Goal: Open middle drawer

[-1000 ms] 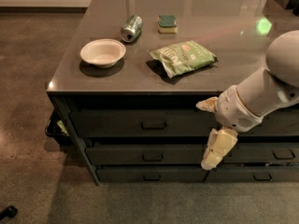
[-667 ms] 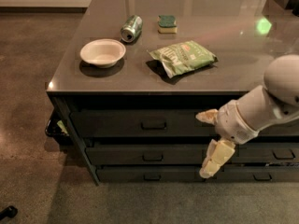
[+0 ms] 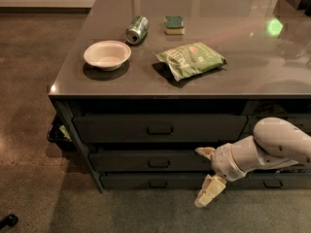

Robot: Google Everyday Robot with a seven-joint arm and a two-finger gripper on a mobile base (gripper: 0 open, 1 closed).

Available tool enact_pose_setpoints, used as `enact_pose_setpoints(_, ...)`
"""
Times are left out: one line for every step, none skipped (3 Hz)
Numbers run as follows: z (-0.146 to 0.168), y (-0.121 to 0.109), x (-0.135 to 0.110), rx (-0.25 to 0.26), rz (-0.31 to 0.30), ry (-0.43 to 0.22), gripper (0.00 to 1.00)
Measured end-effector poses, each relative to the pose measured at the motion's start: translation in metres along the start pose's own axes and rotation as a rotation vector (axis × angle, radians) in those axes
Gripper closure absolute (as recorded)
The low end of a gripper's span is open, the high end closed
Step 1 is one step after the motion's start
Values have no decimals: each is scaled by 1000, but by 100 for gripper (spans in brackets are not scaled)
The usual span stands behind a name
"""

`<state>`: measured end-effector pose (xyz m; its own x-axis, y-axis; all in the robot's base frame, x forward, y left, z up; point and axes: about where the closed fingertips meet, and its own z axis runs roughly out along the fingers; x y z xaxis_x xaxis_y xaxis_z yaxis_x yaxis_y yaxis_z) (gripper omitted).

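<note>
The middle drawer [image 3: 131, 160] is a wide dark grey front, the second of three stacked under the counter. It is closed, with a small loop handle [image 3: 159, 163] at its centre. My gripper [image 3: 206, 173] is low in front of the drawer stack, to the right of that handle. Its cream fingers are spread open and hold nothing. The upper fingertip [image 3: 204, 152] lies by the middle drawer's top right edge. The lower fingertip [image 3: 208, 192] hangs in front of the bottom drawer, near the floor. My white arm [image 3: 272, 147] comes in from the right.
The taller top drawer [image 3: 160, 128] and thin bottom drawer [image 3: 146, 181] are closed. On the counter [image 3: 252, 57] lie a white bowl [image 3: 107, 55], a can [image 3: 137, 29], a sponge [image 3: 174, 24] and a green chip bag [image 3: 190, 58]. More drawers stand to the right, partly hidden by my arm.
My gripper has dropped lower and shifted a little left, from beside the top and middle drawers to the level of the middle and bottom drawers. The drawers have not moved.
</note>
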<state>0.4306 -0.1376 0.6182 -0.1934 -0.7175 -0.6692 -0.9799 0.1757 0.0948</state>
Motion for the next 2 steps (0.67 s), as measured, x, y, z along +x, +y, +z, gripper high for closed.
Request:
enact_pose_setpoints(10,-2,5,-10,2,4,0)
enact_pose_setpoints(48,-13,25,-4,-33,48,0)
